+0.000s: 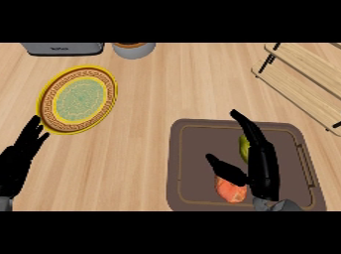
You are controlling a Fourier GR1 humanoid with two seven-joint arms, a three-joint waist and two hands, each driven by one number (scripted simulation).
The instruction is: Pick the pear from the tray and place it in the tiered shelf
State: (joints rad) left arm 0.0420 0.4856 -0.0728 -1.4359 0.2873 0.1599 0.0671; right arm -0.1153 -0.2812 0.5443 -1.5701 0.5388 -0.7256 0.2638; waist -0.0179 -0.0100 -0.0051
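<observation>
right hand [259, 166] over brown tray [195, 163], fingers curved, holding nothing; green pear [243, 145] on tray, partly hidden beneath it; tiered shelf [312, 84] well apart; left hand [12, 161] open at left edge

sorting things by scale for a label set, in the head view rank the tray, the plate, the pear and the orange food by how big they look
1. tray
2. plate
3. and 4. pear and orange food: both mostly hidden behind the right hand, so unranked.
</observation>
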